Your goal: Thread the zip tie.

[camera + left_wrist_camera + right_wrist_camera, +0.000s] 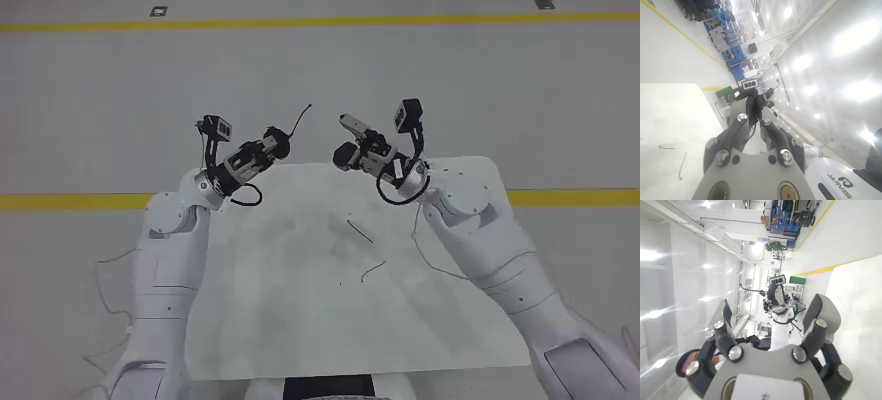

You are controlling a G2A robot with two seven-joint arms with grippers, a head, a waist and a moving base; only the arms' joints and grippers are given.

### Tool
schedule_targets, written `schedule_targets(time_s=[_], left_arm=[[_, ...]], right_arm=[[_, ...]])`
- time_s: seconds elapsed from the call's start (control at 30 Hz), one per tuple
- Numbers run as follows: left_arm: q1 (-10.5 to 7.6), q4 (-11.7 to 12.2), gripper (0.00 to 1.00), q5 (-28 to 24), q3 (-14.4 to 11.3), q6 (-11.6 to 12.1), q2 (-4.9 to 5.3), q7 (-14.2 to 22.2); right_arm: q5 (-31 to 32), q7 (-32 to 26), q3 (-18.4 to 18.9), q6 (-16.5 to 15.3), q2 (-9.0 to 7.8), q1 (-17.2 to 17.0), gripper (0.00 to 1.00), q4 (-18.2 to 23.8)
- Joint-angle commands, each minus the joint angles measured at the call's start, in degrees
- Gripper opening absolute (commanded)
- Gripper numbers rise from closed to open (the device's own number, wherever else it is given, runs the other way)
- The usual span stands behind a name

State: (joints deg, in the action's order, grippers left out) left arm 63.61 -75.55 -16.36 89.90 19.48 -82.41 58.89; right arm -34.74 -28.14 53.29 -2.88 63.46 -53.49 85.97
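Observation:
My left gripper [277, 140] hangs above the far left corner of the white table [290, 330], shut on a thin black zip tie [300, 115] whose free end sticks out past the table's far edge. From the right wrist view that zip tie [749, 290] curves out of the left gripper. In the left wrist view my left gripper [758, 100] has its fingers pressed together. My right gripper [345, 140] faces it from the right, open and holding nothing. Its two fingers [726, 311] stand wide apart in its own view.
Two more black zip ties lie loose mid-table, one straight [359, 231] and one bent [373, 268]. The left wrist view shows them as a short piece [666, 146] and a hooked piece [683, 165]. A green box [797, 280] stands on the floor beyond the table.

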Motion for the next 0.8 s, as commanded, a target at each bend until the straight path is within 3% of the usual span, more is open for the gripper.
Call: schedule_targets(time_s=[0.0,0.17,0.37,0.5,0.63,0.77], left_arm=[[-0.22,0.27,0.00,0.33,0.20,0.00,-0.18,-0.04],[-0.84,1.32,0.00,1.04,0.03,0.00,-0.64,-0.12],[-1.53,2.43,0.00,1.78,-0.53,0.00,-1.16,-0.14],[-1.86,3.00,0.00,2.12,-0.83,0.00,-1.47,-0.45],[-2.14,3.46,0.00,2.46,-1.17,0.00,-1.78,-0.80],[-2.41,3.47,0.00,4.43,-1.61,0.00,-1.92,-0.81]], right_arm=[[-0.16,-0.02,0.01,0.05,0.00,0.00,1.00,0.00],[1.83,0.72,0.13,-0.78,-0.03,-0.10,1.00,0.35],[18.95,4.57,-0.28,-10.30,0.07,-0.09,1.00,1.30],[29.39,6.63,-1.15,-14.59,0.35,0.52,1.00,1.24],[36.52,8.50,-2.19,-16.60,0.91,1.60,1.00,0.66],[38.18,11.02,-2.88,-16.60,1.51,2.01,1.00,1.33]])
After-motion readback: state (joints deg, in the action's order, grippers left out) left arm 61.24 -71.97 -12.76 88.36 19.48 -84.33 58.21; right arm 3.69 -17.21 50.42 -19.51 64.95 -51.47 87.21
